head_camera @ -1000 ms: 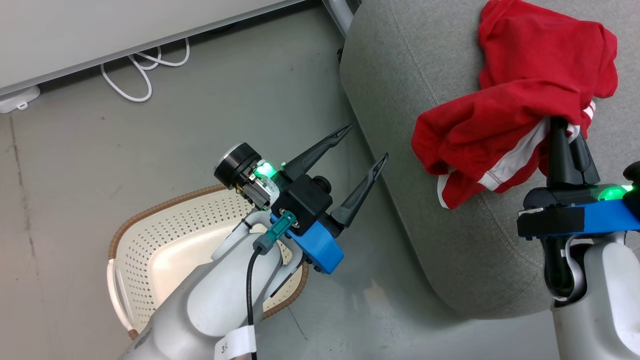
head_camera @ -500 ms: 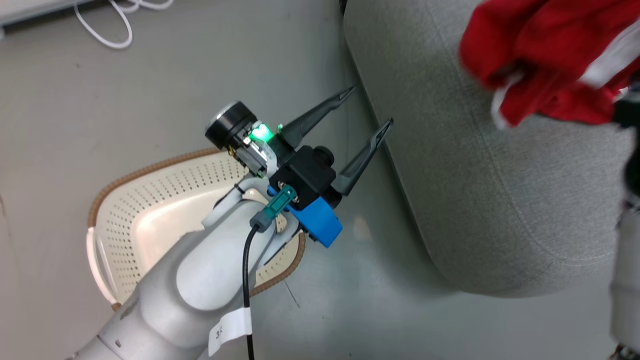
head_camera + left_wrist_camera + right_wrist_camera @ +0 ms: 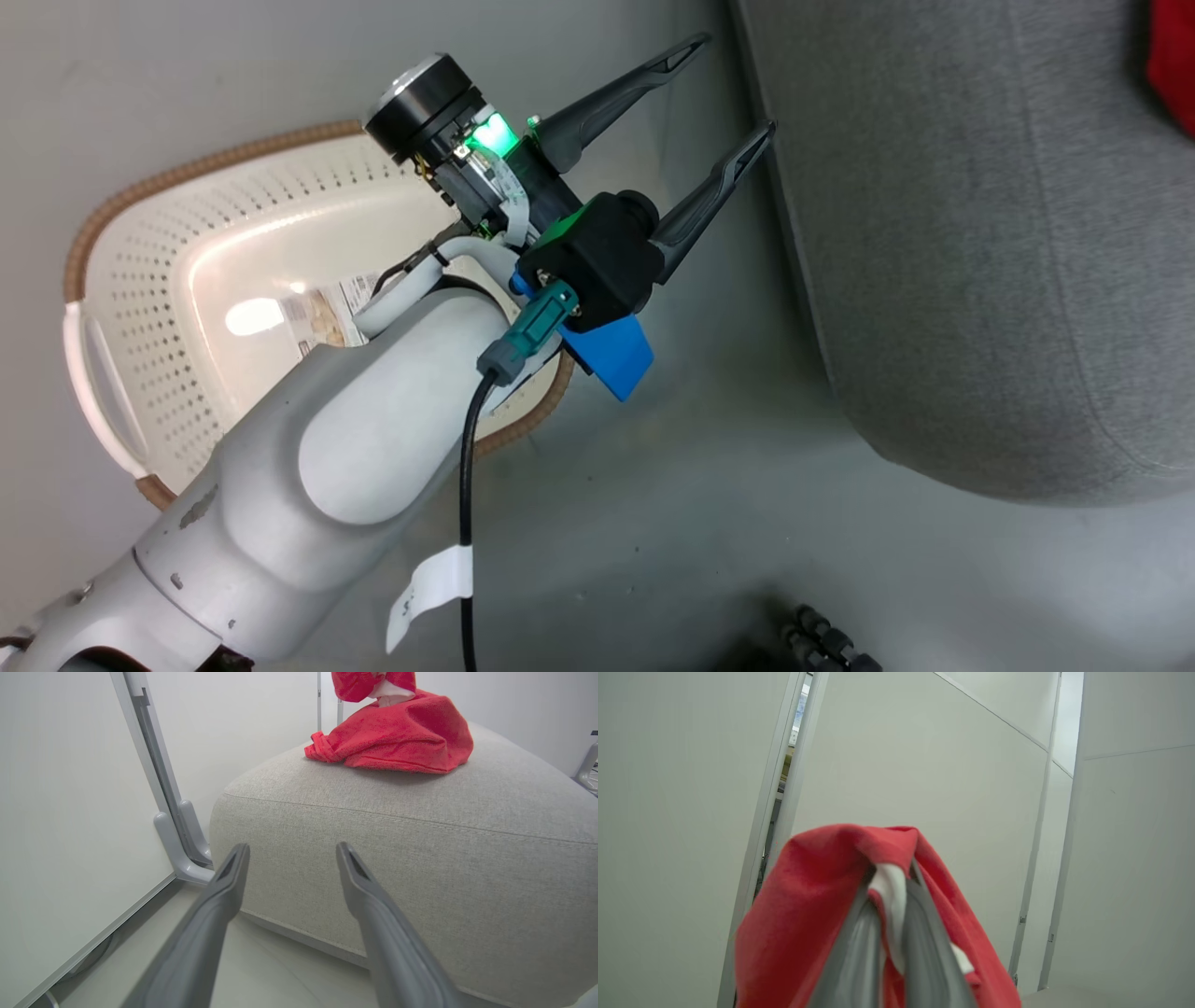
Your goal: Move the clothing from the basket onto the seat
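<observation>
The cream perforated basket [image 3: 140,280] with its brown rim stands on the floor at the left, a paper label [image 3: 327,313] on its bottom; my left forearm hides part of it. My left gripper [image 3: 733,89] hangs open and holds nothing, between the basket and the grey seat [image 3: 980,233], fingertips near the seat's edge. In the left wrist view the gripper [image 3: 292,851] faces the seat's side [image 3: 420,858]. The plain red garment [image 3: 402,737] lies on top. My right gripper [image 3: 889,877] is shut on the white-banded red garment [image 3: 808,914], held up in the air.
A white partition panel with a grey metal foot [image 3: 182,830] stands just left of the seat. Bare grey floor [image 3: 653,485] runs between basket and seat. A dark ribbed part [image 3: 826,639] pokes in at the head view's bottom edge.
The head camera has shifted, so basket and seat sit elsewhere in the picture. My right gripper has lifted the banded garment up off the seat. The left gripper stays open.
</observation>
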Available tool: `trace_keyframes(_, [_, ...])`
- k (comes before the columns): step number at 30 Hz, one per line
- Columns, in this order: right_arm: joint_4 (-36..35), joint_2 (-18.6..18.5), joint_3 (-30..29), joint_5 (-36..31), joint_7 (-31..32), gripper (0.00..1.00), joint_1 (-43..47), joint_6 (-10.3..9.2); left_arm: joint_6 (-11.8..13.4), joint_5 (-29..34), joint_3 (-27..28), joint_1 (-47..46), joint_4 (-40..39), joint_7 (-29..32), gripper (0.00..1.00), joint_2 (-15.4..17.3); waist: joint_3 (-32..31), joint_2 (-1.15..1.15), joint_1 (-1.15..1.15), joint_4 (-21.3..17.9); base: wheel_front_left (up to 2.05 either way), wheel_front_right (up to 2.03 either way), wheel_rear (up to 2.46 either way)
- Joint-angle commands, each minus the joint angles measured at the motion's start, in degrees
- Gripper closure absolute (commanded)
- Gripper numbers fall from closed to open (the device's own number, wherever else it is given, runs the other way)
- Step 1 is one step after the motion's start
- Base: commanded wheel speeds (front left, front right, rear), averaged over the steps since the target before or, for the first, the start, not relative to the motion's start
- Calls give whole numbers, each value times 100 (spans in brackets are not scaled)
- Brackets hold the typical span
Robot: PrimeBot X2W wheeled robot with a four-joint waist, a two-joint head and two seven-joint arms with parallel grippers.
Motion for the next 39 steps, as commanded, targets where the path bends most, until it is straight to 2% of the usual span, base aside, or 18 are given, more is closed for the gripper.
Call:
trace_keyframes(1, [219,-101,-148,-64,0,100,47,1,-9,47,-51,-138,-64,15,0,32,355,0,-1,36,0,0,0])
trace_keyframes(4, [477,-126,-274,-146,0,100,185,1,-9,43,-87,-171,-90,9,0,30,403,0,-1,51,0,0,0])
trace_keyframes(9, [1100,112,-403,-317,0,100,574,1,-8,-7,-125,-214,-81,-36,0,-40,405,0,-1,89,0,0,0])
trace_keyframes(15, [1903,471,-248,-426,0,100,962,1,29,-48,-143,-229,-71,-88,0,-38,375,0,-1,123,0,0,0])
trace_keyframes(21, [2440,595,-71,-394,-1,100,1020,1,76,-63,-178,-196,-32,-105,0,-13,353,0,-1,130,0,0,0])
trace_keyframes(22, [2390,590,-67,-363,-1,46,1035,1,84,-69,-182,-183,-21,-114,0,-18,327,0,-1,137,0,0,0])
trace_keyframes(23, [2349,596,-41,-331,-1,0,1090,1,92,-84,-183,-167,-14,-125,0,-31,294,0,-1,144,0,0,0])
trace_keyframes(26, [2138,530,72,-392,-1,0,1372,1,127,-126,-191,-103,31,-189,0,-83,143,0,-1,188,0,0,0])
trace_keyframes(32, [1390,664,218,-410,0,0,2053,1,249,-284,-71,143,143,-332,0,-147,-392,0,-1,268,0,0,0])
trace_keyframes(39, [421,797,851,-534,0,0,2623,1,518,-578,466,593,64,-370,0,-102,-1114,0,-1,446,0,0,0])
